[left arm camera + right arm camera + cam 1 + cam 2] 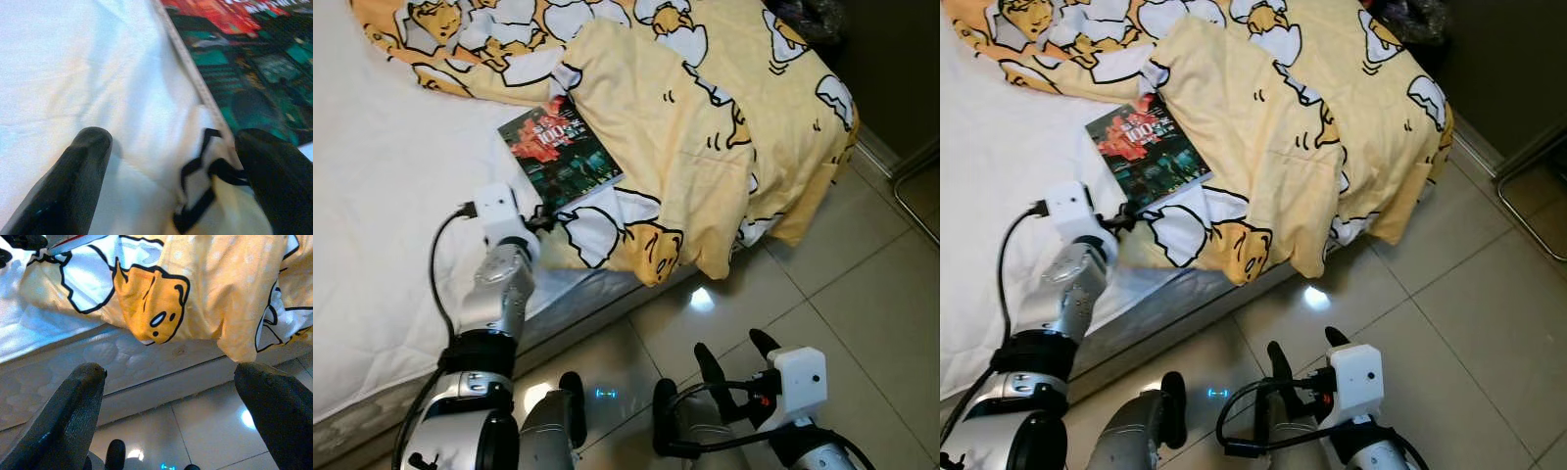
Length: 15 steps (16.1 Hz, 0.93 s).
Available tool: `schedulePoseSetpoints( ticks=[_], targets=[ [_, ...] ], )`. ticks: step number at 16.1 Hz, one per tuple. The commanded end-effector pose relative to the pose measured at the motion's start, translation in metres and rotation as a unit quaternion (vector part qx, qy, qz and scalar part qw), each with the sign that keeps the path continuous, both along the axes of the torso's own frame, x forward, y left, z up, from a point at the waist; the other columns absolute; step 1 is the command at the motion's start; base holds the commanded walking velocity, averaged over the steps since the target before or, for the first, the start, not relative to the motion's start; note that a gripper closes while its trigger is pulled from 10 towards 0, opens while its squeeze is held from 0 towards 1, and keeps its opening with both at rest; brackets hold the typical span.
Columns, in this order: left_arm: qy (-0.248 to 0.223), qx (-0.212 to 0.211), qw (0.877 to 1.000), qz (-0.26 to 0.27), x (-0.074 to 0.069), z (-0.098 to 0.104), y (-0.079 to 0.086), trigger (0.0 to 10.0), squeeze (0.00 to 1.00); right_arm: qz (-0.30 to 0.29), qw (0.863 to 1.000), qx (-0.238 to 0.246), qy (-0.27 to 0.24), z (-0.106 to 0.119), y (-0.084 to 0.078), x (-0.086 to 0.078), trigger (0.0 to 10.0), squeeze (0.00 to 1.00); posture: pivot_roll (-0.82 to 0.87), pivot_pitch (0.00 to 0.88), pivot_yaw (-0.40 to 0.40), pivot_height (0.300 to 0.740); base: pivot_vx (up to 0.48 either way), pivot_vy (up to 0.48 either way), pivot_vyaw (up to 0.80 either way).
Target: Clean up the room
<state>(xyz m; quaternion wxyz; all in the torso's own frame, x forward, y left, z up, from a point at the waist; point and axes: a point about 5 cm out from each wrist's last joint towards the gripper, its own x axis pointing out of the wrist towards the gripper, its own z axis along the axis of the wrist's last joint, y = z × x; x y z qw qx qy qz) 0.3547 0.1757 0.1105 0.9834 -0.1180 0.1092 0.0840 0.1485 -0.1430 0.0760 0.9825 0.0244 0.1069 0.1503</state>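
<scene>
Left tool [168, 161], fingers apart, reaches the glossy rectangular book [560, 152] beside the rumpled quilt [675, 127].

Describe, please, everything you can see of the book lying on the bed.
The book is a thin, glossy paperback lying flat and closed, cover up, on the white sheet. Its cover is dark, red at the top with pale lettering, green and teal below. Its far edge lies against the yellow cartoon-print blanket, its lower corner on that blanket's white part. The open left gripper sits at its near corner, not gripping.
</scene>
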Motion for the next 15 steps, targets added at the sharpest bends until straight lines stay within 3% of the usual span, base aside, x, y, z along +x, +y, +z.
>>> schedulePoseSetpoints(
  ticks=[1,3,4,7,9,11,14,15],
  targets=[
    [-0.014,-0.024,1.000,-0.014,0.006,0.004,-0.006,10.0,0.00,0.002,1.000,0.000,0.005,-0.002,-0.001,-0.004,10.0,0.00,-0.13,0.296,-0.025,0.740,0.000,0.000,0.00],
    [-0.034,-0.066,0.997,-0.027,0.019,0.014,-0.015,10.0,0.00,0.010,1.000,0.002,-0.003,0.000,0.000,-0.003,10.0,0.00,-0.14,0.294,-0.031,0.740,0.000,0.000,0.00],
    [-0.040,-0.111,0.992,-0.036,0.025,0.018,-0.026,10.0,0.00,0.015,1.000,0.001,-0.006,0.001,0.001,-0.002,10.0,0.00,-0.14,0.290,-0.036,0.740,0.000,0.000,0.00],
    [-0.033,-0.181,0.980,-0.071,0.032,0.019,-0.055,10.0,0.00,0.021,1.000,-0.003,-0.014,0.004,0.001,0.003,10.0,0.00,-0.16,0.282,-0.036,0.740,0.000,0.000,0.00],
    [-0.007,-0.164,0.983,-0.076,0.029,0.007,-0.063,10.0,0.00,0.018,1.000,-0.004,-0.015,0.004,0.000,0.002,10.0,0.00,-0.17,0.285,-0.032,0.740,0.000,0.000,0.00],
    [-0.002,-0.156,0.986,-0.064,0.029,0.004,-0.058,10.0,0.00,0.014,1.000,-0.005,-0.012,0.003,0.000,-0.001,10.0,0.00,-0.18,0.293,-0.029,0.740,0.000,0.000,0.00],
    [-0.025,-0.143,0.987,-0.061,0.033,0.013,-0.052,10.0,0.00,0.012,1.000,-0.004,-0.008,0.003,0.001,-0.004,10.0,0.00,-0.18,0.299,-0.028,0.740,0.000,0.000,0.00],
    [-0.056,-0.099,0.991,-0.076,0.035,0.021,-0.047,10.0,0.00,0.004,1.000,-0.007,-0.004,0.001,0.000,-0.005,10.0,0.00,-0.17,0.292,-0.018,0.740,0.000,0.000,0.00]
  ],
)
